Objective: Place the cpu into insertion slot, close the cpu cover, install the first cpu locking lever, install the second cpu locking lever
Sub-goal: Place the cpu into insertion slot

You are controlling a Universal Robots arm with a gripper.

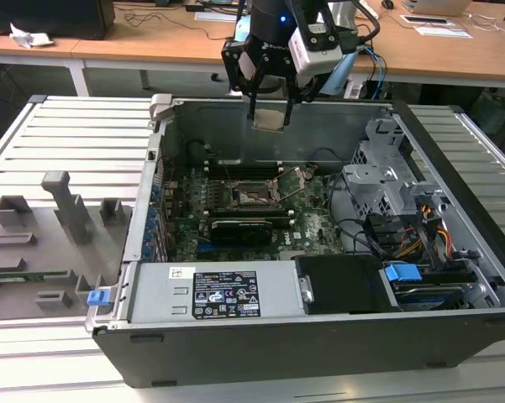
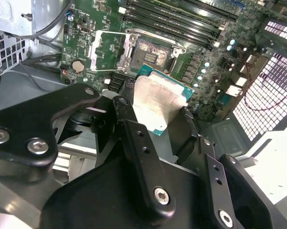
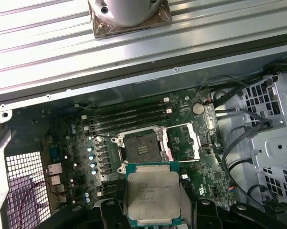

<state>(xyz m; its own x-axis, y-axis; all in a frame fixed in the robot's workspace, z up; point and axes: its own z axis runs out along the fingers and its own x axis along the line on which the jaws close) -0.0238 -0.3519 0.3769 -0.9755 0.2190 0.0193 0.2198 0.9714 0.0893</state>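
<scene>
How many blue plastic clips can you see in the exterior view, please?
2. One blue clip sits outside the computer case at its front corner on the exterior view's left; the other is inside it, on the exterior view's right. Others may be hidden.

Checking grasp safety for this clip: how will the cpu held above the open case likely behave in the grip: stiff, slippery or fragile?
Probably stiff: the cpu looks flat in the tool with no sag. Its bare metal top suggests it could slip from an edge grip. Thin and small, it is likely light.
</scene>
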